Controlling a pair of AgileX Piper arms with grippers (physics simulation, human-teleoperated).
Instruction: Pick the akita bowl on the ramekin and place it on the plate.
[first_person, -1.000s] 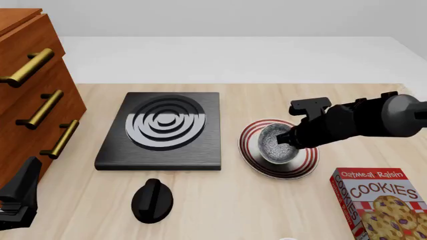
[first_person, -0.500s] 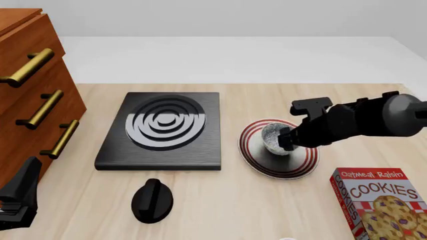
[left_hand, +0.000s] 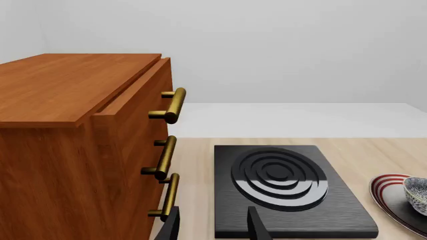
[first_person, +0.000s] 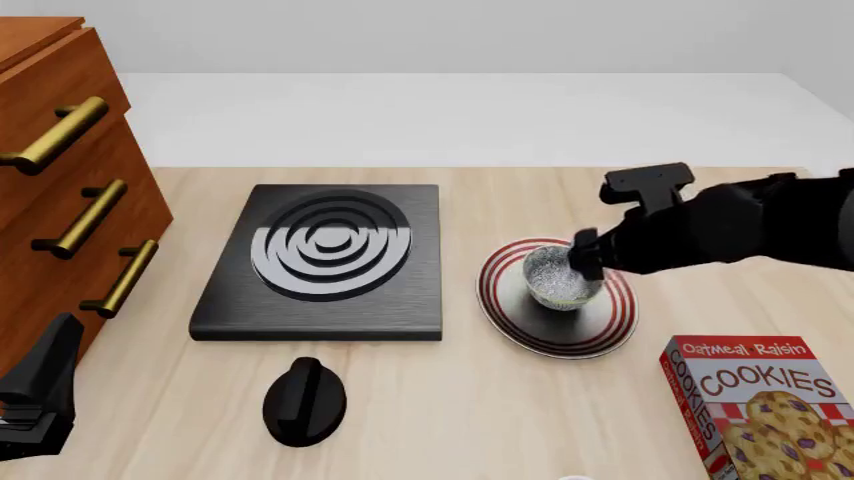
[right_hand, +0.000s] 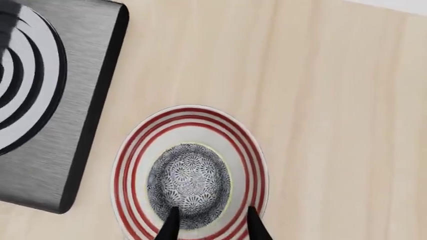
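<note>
Grey, speckled akita bowl (first_person: 561, 279) sits upright in the middle of the plate (first_person: 502, 295), inside its red rings. Right gripper (right_hand: 210, 225) hangs above the bowl's right edge, fingers spread apart and holding nothing. The plate lies on the wooden table (first_person: 441, 400), just right of the black burner (first_person: 324, 260). A black knob (first_person: 304, 399) rests in front of the burner; a cookie box (first_person: 765, 400) stands at the near right. Left gripper (left_hand: 211, 227) is parted and empty beside the wooden drawer cabinet (left_hand: 80, 145)
</note>
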